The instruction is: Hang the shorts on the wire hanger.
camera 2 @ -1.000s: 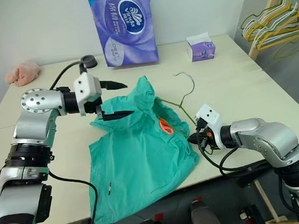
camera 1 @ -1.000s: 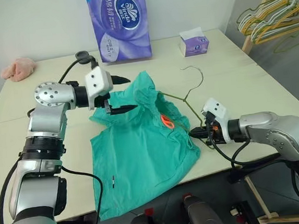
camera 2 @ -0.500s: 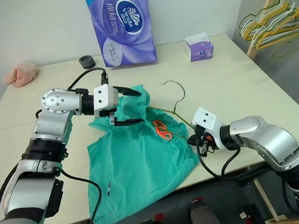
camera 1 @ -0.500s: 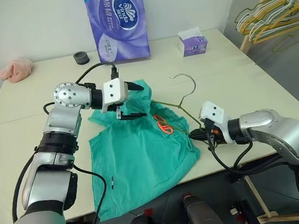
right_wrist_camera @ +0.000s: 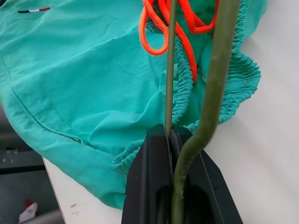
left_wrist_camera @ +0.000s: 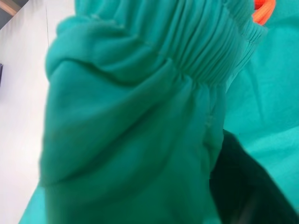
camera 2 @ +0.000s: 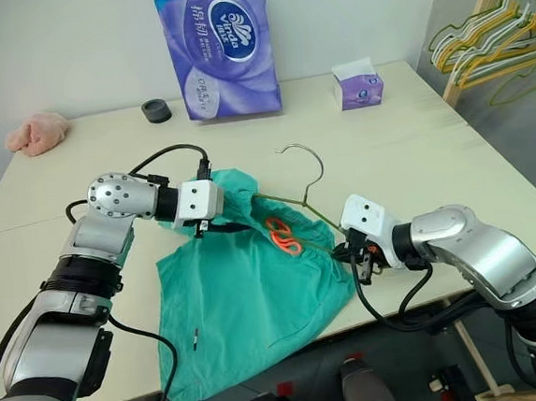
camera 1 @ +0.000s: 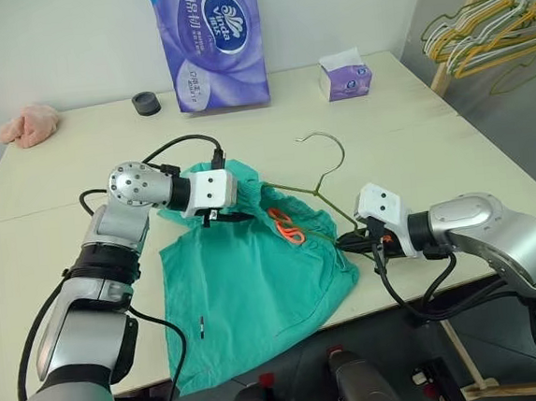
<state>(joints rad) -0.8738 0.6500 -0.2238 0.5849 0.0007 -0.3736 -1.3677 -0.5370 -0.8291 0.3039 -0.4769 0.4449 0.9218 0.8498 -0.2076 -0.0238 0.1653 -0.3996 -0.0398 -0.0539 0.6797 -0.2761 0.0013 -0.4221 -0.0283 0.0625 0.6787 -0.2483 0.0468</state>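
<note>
The left fingers (camera 1: 237,216) are closing on the shorts' (camera 1: 247,287) waistband, having dropped from spread above it; the right fingers (camera 1: 347,241) are pinching the hanger (camera 1: 328,190) — both lying on the counter (camera 1: 78,170), ready for threading.

table (camera 1: 451,147) | on it: shorts (camera 1: 247,287), tissue pack (camera 1: 209,41), tissue box (camera 1: 346,76)

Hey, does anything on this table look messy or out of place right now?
The shorts lie crumpled, one leg hanging over the table's near edge, orange cord spilling from the waistband. A pink cloth lump sits alone at the far corner.
</note>
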